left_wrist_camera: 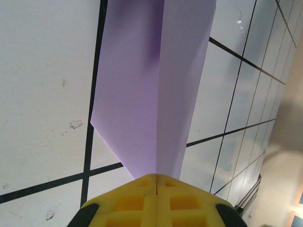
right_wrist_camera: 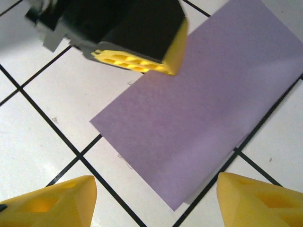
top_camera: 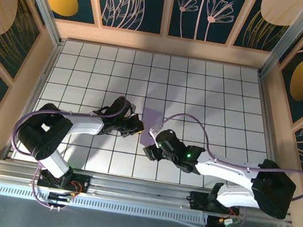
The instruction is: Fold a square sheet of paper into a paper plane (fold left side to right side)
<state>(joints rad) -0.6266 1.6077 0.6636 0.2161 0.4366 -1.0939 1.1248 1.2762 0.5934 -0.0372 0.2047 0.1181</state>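
The sheet of paper (top_camera: pixel 151 123) lies flat on the table (top_camera: pixel 214 89) near its middle, a narrow lavender strip running from 12 to 6 o'clock in the overhead view. It looks folded in half already. The right wrist view shows a clean rectangle with a thin paler sliver along one long edge, which we take for a lower layer that does not quite line up.

The left hand (left_wrist_camera: pixel 156 182) is closed tight, with its yellow tips at the paper's 9 o'clock edge. In its own camera a line down the paper runs straight into the seam between the fingers. We cannot tell whether the hand nips the edge or only presses it down. The right hand (right_wrist_camera: pixel 156 189) hangs over the 6 o'clock end with its fingers spread wide, one on each side of the near corner, holding nothing.

We judge the paper to be very light, thin and limp. It will slide on the smooth tiles, bow under its own weight if lifted by one corner, and keep any stray crease. It will not break, but a hard pinch will mark it. The best hold is at an edge or corner, where a finger can get under the layers. The other hand should pin the sheet near the fold line so it cannot skate.
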